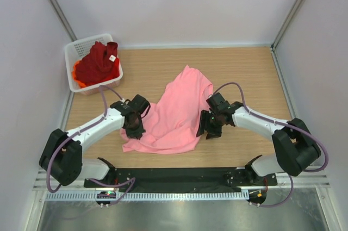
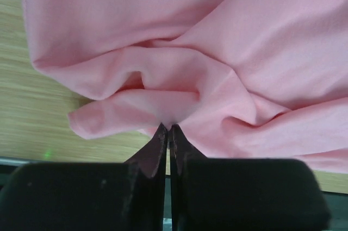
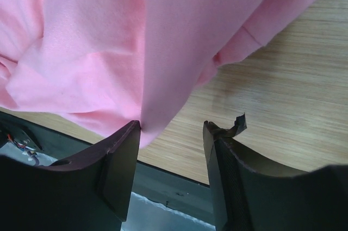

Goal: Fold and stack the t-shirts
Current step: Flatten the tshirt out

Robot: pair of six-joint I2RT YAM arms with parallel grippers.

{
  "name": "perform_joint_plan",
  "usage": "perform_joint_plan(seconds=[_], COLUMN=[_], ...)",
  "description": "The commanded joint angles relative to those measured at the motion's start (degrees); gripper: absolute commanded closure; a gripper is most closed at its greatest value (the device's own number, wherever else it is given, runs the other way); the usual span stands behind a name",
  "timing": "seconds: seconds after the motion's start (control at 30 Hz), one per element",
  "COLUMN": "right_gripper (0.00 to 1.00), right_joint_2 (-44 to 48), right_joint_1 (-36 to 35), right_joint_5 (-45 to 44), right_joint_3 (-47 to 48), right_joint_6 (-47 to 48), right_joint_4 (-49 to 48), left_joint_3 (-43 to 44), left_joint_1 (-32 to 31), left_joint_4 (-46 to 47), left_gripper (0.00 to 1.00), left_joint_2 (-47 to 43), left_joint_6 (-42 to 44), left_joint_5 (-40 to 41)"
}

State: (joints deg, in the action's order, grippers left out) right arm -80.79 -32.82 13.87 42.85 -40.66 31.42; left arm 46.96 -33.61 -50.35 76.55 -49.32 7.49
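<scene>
Pink shirt point(image 1: 176, 114) rumpled at centre of table point(image 1: 244, 73) | my left gripper point(image 2: 167, 128) at its 8 o'clock, fingers closed on a fold, likely to pull it flat | right gripper point(image 3: 171, 125) at 4 o'clock, fingers wide, cloth brushing one | red shirt point(image 1: 99, 62) waits in basket point(image 1: 76, 49), 10 o'clock

The basket point(image 1: 69, 61) stands at the far left corner of the table point(image 1: 247, 73), holding 2 shirts, the upper shirt point(image 1: 99, 61) lying on the lower shirt point(image 1: 78, 80). The loose shirt point(image 1: 176, 114) lies mid-table, right of the basket and nearer, well apart from it. The left hand point(image 2: 168, 129) meets its left edge, and the right hand point(image 3: 172, 125) its right edge.
</scene>
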Motion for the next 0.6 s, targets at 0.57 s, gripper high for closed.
perform_joint_plan(seconds=[0.57], right_gripper=[0.68], right_joint_2=[4.9], right_joint_1=[1.4], right_joint_5=[-3.7], right_joint_3=[3.0], right_joint_6=[0.0], right_joint_4=[2.2], left_joint_3=[13.6], left_joint_1=[0.6], left_joint_4=[-12.4], left_gripper=[1.00], left_joint_2=[-18.4], left_joint_6=[-2.7], left_joint_5=[11.3])
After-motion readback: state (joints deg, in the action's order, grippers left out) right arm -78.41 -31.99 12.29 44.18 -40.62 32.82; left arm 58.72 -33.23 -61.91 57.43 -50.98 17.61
